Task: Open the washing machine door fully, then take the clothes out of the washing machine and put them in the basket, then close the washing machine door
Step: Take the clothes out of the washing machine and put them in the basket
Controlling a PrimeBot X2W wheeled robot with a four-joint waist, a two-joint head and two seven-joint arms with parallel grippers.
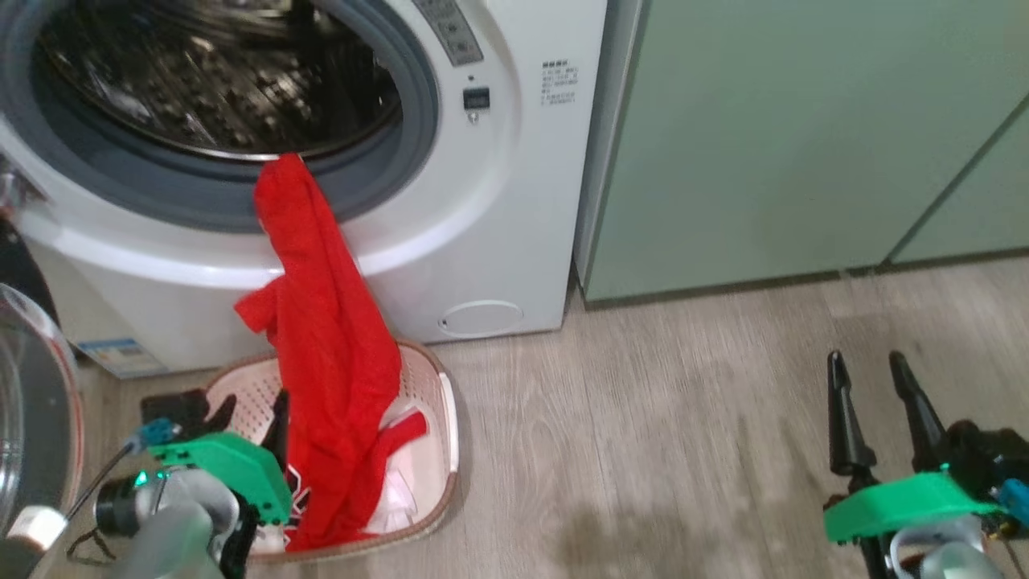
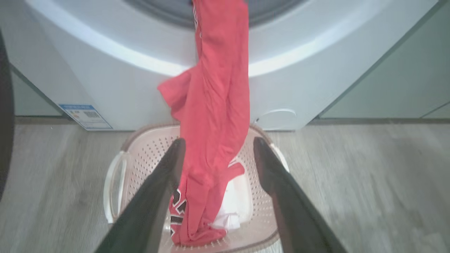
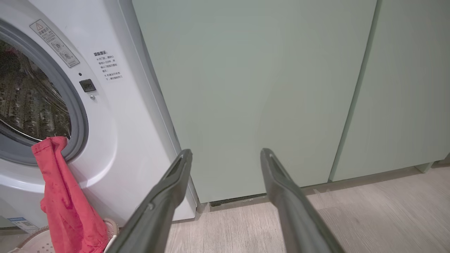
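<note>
clothes (image 1: 321,322) of bright red fabric hung from the mouth of the white front-loading washing machine (image 1: 450,241) down into the cream perforated plastic basket (image 1: 453,434); left gripper (image 2: 218,140) and right gripper (image 1: 867,359) stood released, holding nothing.

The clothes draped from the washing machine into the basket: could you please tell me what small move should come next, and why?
Probably move the left gripper forward to the hanging clothes, then close it on them. Its open fingers are still short of the fabric, whose lower end lies in the basket while the top hangs on the gasket of the washing machine.
</note>
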